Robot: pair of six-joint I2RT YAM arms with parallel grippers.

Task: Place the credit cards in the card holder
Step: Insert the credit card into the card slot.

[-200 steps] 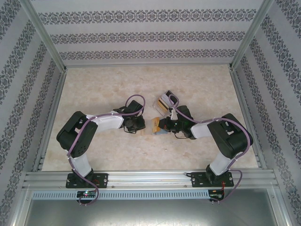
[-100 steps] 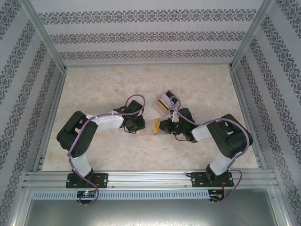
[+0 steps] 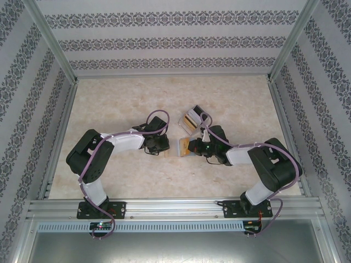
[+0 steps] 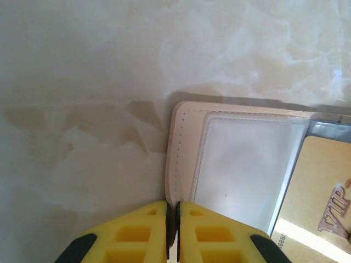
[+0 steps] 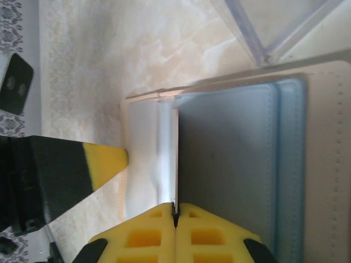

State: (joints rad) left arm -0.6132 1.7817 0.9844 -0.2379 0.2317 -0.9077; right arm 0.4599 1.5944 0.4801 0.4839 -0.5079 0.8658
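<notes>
- Card holder [image 4: 184, 153]: tan, lying opened on the surface [image 4: 82, 66] between your two arms, with the clear window pocket and the greyish inside facing up.
- Left tool [image 4: 171, 212]: slightly open at the stitched outer rim of the card holder, not yet pinning that side down.
- Right tool [image 5: 175, 212]: clenched on a thin piece seen edge-on. It is probably the credit card [image 4: 323, 203], though from that angle a flap of the holder cannot be ruled out.
- Credit card: gold with "VIP" lettering, in the left wrist view at the holder's side away from the left tool, and touching or overlapping the inner panel.
- Clear plastic box [image 3: 192, 116]: on the surface just beyond the holder, apart from both tools.
- Relation to watch: the holder lies from your right tool straight toward the left tool, and the card's flat face runs across that line. The right arm is the nearer one to the card.
</notes>
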